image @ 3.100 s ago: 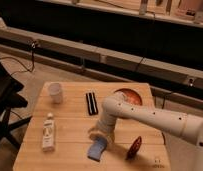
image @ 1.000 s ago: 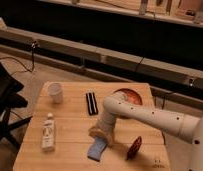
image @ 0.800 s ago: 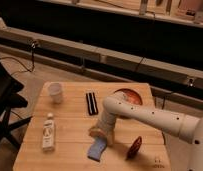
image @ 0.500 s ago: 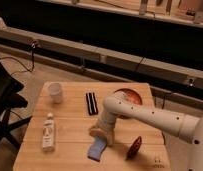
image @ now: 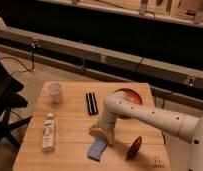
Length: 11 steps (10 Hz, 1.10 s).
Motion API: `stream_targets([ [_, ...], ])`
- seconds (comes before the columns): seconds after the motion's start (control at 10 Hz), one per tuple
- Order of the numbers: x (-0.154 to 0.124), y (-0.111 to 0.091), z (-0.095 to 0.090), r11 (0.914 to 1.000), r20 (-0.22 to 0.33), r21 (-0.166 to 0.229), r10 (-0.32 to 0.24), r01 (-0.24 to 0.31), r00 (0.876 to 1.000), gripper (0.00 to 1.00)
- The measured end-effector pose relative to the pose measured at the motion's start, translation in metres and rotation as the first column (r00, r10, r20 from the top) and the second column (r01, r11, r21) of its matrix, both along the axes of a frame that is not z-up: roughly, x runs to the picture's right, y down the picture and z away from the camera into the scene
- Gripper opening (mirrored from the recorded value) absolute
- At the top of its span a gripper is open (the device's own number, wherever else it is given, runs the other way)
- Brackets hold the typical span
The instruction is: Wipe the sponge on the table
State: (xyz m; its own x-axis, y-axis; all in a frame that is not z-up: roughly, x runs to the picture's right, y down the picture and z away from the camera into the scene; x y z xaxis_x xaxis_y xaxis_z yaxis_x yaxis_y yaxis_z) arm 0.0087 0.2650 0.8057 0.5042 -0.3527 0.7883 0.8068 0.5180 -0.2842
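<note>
Sponge (image: 97, 149) lies flat near tabletop (image: 70, 120) front edge, between white tube (image: 48, 132) and dark red object (image: 134, 146). Gripper (image: 102, 135) sits at its upper end; grip state cannot be told

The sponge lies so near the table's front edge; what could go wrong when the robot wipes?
The gripper is at the far end of the sponge, which lies close to the front edge of the table; a stroke that way might push it off. A sideways sweep could knock the dark red object beside it.
</note>
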Motion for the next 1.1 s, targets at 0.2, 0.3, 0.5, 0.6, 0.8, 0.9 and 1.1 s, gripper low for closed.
stream_targets([
  [0.2, -0.003, 0.006, -0.004, 0.9994, 0.008, -0.011, -0.032, 0.032, 0.999, 0.8],
  [0.3, -0.008, 0.015, -0.009, 0.9981, 0.022, -0.017, -0.058, 0.059, 0.998, 0.8],
  [0.5, -0.01, 0.029, -0.016, 0.9958, 0.025, -0.032, -0.085, 0.086, 0.996, 0.79],
  [0.6, -0.011, 0.031, -0.016, 0.9953, 0.021, -0.034, -0.09, 0.09, 0.996, 0.73],
  [0.8, -0.009, 0.032, -0.019, 0.9949, -0.015, -0.023, -0.098, 0.098, 0.995, 0.49],
  [0.9, -0.008, 0.03, -0.021, 0.9957, -0.027, -0.018, -0.091, 0.091, 0.995, 0.38],
  [1.1, 0.001, 0.025, -0.024, 0.9975, -0.077, -0.001, -0.07, 0.07, 0.995, 0.16],
])
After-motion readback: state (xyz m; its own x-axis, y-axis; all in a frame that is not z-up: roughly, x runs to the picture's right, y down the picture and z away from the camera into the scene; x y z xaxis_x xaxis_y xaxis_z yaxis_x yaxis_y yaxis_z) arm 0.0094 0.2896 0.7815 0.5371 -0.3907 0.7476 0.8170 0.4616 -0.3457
